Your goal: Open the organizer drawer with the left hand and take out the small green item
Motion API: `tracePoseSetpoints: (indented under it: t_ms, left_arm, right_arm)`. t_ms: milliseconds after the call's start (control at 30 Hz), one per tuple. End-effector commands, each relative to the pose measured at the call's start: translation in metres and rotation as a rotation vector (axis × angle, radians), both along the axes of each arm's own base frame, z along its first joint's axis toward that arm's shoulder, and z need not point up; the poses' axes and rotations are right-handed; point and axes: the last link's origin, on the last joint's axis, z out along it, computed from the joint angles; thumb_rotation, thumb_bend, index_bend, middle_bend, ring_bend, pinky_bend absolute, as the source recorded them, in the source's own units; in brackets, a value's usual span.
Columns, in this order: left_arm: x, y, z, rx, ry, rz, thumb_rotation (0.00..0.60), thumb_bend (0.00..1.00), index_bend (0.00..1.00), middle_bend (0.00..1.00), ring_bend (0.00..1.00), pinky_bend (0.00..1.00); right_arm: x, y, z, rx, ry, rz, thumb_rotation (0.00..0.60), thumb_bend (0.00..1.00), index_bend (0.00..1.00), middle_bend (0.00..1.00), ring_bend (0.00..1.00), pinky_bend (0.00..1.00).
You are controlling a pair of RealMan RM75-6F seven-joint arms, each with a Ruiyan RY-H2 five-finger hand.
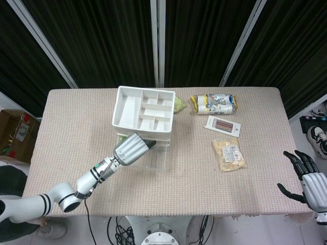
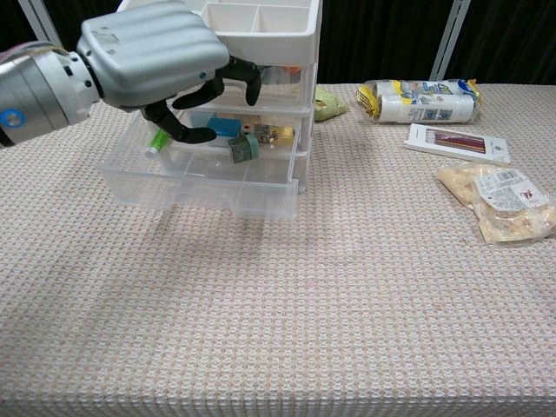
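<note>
The white organizer (image 1: 124, 109) (image 2: 130, 19) stands mid-table with its clear bottom drawer (image 1: 158, 162) (image 2: 200, 189) pulled out. Inside the drawer lie a small green tube (image 2: 159, 139) at the left, a teal box (image 2: 228, 128) and a small green block (image 2: 244, 148). My left hand (image 1: 134, 149) (image 2: 152, 54) hovers over the open drawer. Its fingers point level above the drawer, and the thumb tip is beside the teal box. Nothing shows between the fingers. My right hand (image 1: 307, 176) hovers open at the table's right front edge, seen in the head view only.
Right of the organizer lie a snack pack (image 1: 214, 103) (image 2: 421, 98), a flat pencil box (image 1: 223, 125) (image 2: 456, 142) and a clear food bag (image 1: 229, 154) (image 2: 497, 201). A green pouch (image 1: 179, 105) (image 2: 327, 104) sits behind the organizer. A cardboard box (image 1: 15, 132) stands on the floor at the left.
</note>
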Motion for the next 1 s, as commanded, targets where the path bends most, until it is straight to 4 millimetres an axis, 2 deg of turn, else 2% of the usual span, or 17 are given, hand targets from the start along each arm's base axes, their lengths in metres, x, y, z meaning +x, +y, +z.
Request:
tracePoseSetpoints:
  t_ms: [33, 333, 1000]
  left_arm:
    - [0.004, 0.001, -0.011, 0.025, 0.075, -0.073, 0.600, 0.26, 0.32, 0.84, 0.92, 1.00]
    - [0.005, 0.006, -0.024, 0.070, 0.202, -0.180, 0.600, 0.26, 0.31, 0.84, 0.92, 1.00]
    - [0.004, 0.018, -0.033, 0.104, 0.322, -0.180, 0.600, 0.23, 0.30, 0.84, 0.93, 1.00]
  right_arm:
    - [0.000, 0.000, 0.000, -0.001, 0.002, -0.005, 0.600, 0.18, 0.00, 0.14, 0.00, 0.06]
    - [-0.001, 0.002, -0.001, 0.001, 0.005, -0.018, 0.600, 0.18, 0.00, 0.14, 0.00, 0.06]
    - [-0.001, 0.004, -0.002, -0.003, 0.011, -0.031, 0.600, 0.18, 0.00, 0.14, 0.00, 0.06]
